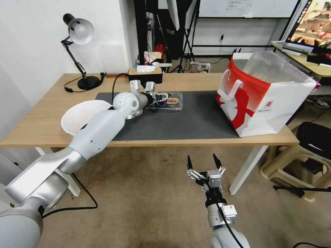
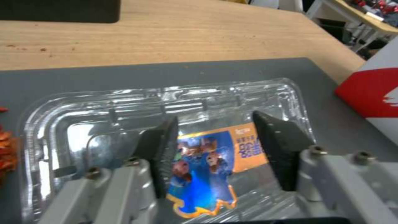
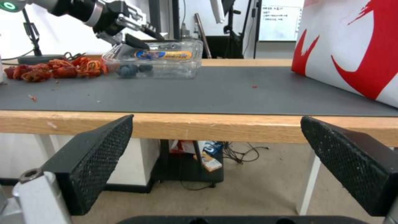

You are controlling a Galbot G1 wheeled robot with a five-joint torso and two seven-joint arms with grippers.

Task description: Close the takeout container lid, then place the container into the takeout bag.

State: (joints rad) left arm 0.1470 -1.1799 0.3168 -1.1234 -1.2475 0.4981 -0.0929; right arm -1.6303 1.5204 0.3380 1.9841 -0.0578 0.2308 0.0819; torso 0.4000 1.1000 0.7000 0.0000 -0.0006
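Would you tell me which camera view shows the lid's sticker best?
The left wrist view: the sticker sits large between the open left gripper's fingers. The right wrist view shows it edge-on; the head view, tiny.

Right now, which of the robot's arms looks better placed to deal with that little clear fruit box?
Probably the left: its left gripper hangs open right over the takeout container, while the right gripper waits below the table edge.

Clear, glossy thin plastic for the takeout container (image 2: pixel 166 102), ribbed and glinting; shiny printed sticker on the lid (image 2: pixel 211 161). Matt dark mat (image 1: pixel 193 120) over pale wood-grain table (image 1: pixel 41 120). Rough, knurled black pads (image 3: pixel 99 155) on the right pincer (image 1: pixel 203 162). Smooth white-and-red takeout bag (image 1: pixel 265 103), silvery lined.
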